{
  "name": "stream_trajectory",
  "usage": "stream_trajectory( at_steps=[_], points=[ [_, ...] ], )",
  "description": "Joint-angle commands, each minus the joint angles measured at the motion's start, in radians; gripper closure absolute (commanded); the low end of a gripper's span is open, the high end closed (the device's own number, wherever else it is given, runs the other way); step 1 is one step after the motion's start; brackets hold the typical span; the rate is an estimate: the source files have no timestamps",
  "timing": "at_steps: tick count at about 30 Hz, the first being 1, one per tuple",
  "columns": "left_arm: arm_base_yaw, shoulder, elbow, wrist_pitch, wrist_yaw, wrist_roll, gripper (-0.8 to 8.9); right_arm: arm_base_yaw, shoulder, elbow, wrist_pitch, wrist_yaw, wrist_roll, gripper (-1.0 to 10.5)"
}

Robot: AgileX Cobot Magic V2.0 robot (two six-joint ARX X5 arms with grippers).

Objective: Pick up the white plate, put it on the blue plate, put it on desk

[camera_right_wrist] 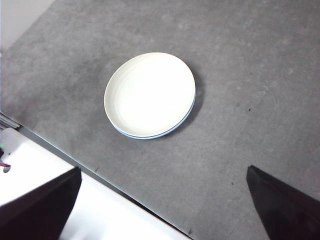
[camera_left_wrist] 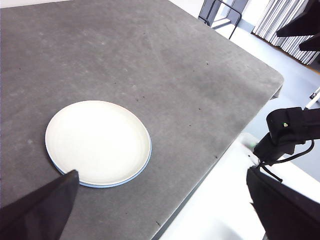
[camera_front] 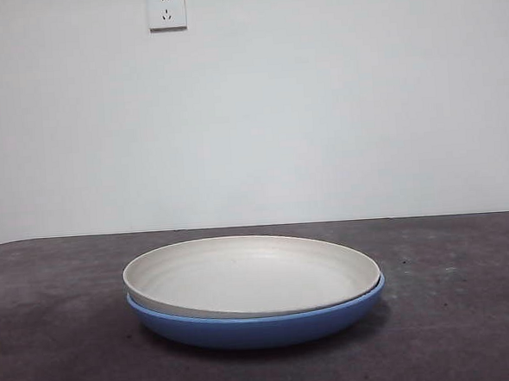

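Observation:
The white plate rests nested inside the blue plate on the desk, in the middle of the front view. In the left wrist view the white plate covers the blue plate, which shows only as a thin rim. The right wrist view shows the same stack, the white plate on the blue plate. My left gripper and my right gripper are both open, empty and held high above the desk, away from the plates. Neither shows in the front view.
A wall socket is on the white wall behind. The desk's edge runs close to the plates in the left wrist view, with the other arm beyond it. A white base surface lies past the desk's edge.

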Motion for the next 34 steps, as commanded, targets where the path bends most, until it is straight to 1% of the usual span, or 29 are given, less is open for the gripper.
stream_trajectory(
  at_steps=[1,2,3,4,6,7,8,9,10,11,27,30,32,34],
  points=[
    [-0.005,0.003,0.011,0.013,0.003,0.008,2.24,0.005,0.002,0.016,-0.059,0.004,-0.010,3.7],
    [-0.005,0.003,0.011,0.013,0.003,0.009,2.26,0.005,0.002,0.016,-0.060,0.004,-0.010,4.0],
    [-0.005,0.003,0.011,0.012,0.003,0.009,2.34,0.005,0.002,0.016,-0.060,0.004,-0.010,4.5],
    [-0.005,0.003,0.011,0.012,0.003,0.009,2.73,0.005,0.002,0.016,-0.059,0.004,-0.010,5.2],
    [-0.005,0.003,0.011,0.009,0.003,0.009,4.54,0.005,0.002,0.016,-0.058,0.004,-0.012,8.1],
    [-0.005,0.003,0.011,0.006,0.003,0.009,6.14,0.005,0.002,0.016,-0.056,0.006,-0.011,9.3],
    [-0.005,0.003,0.011,0.004,0.003,0.009,7.52,0.005,0.002,0.016,-0.052,0.014,-0.011,9.4],
    [-0.005,0.003,0.011,0.005,0.003,0.008,8.18,0.005,0.002,0.016,-0.050,0.020,-0.011,9.4],
    [-0.005,0.003,0.011,0.006,0.003,0.008,7.89,0.005,0.002,0.016,-0.049,0.024,-0.011,9.4],
    [-0.005,0.003,0.011,0.005,0.003,0.008,7.85,0.005,0.002,0.016,-0.046,0.024,-0.011,9.4],
    [-0.003,-0.001,0.007,0.010,0.003,0.008,7.85,0.005,0.002,0.016,-0.040,0.023,-0.011,9.4],
    [0.046,-0.006,0.002,0.013,0.003,0.008,7.85,0.005,0.002,0.016,-0.040,0.023,-0.011,9.4],
    [0.108,-0.007,-0.012,0.014,0.003,0.008,7.85,0.005,0.002,0.016,-0.040,0.023,-0.011,9.4],
    [0.198,-0.014,-0.047,0.027,0.003,0.008,7.85,0.006,0.002,0.016,-0.040,0.023,-0.011,9.4]
  ],
)
